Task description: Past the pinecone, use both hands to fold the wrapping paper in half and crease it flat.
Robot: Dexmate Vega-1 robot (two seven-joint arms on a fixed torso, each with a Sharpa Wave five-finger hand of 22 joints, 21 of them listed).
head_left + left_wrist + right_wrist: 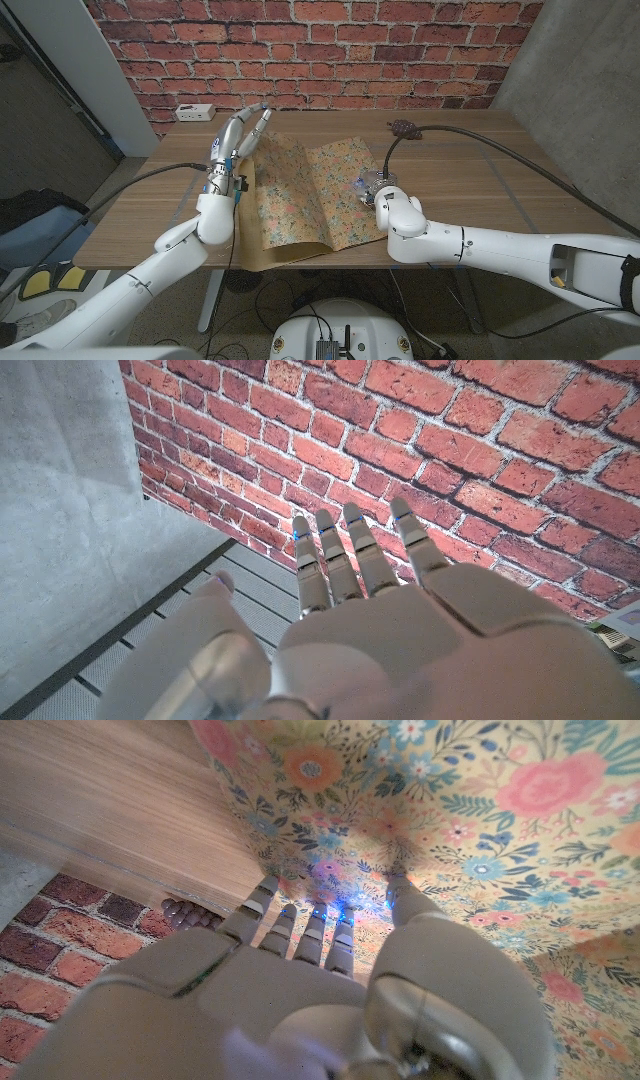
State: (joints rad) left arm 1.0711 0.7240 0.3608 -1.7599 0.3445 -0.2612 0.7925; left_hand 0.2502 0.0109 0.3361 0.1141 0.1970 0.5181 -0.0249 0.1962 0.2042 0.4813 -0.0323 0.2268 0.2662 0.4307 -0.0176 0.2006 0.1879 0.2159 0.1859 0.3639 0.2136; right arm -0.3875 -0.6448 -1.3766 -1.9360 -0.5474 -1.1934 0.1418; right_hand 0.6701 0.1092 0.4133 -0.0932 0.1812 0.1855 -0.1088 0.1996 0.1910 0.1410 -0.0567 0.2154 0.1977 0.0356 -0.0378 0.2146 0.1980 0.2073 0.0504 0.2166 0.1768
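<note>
Right hand (385,200) presses spread fingertips on the floral yellow wrapping paper (310,195), mid-table, near the dark brown pinecone (403,127). Left hand (243,135), fingers straight, empty, hovers; sheet could skew if unpinned.

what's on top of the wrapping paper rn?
The right robot hand is on the floral wrapping paper near its right edge, fingers down on it. The left robot hand is raised at its far left corner. Whatever is under the sheet is covered.

Head camera high over table (470,170) (wrist cameras close behind hands)
</note>
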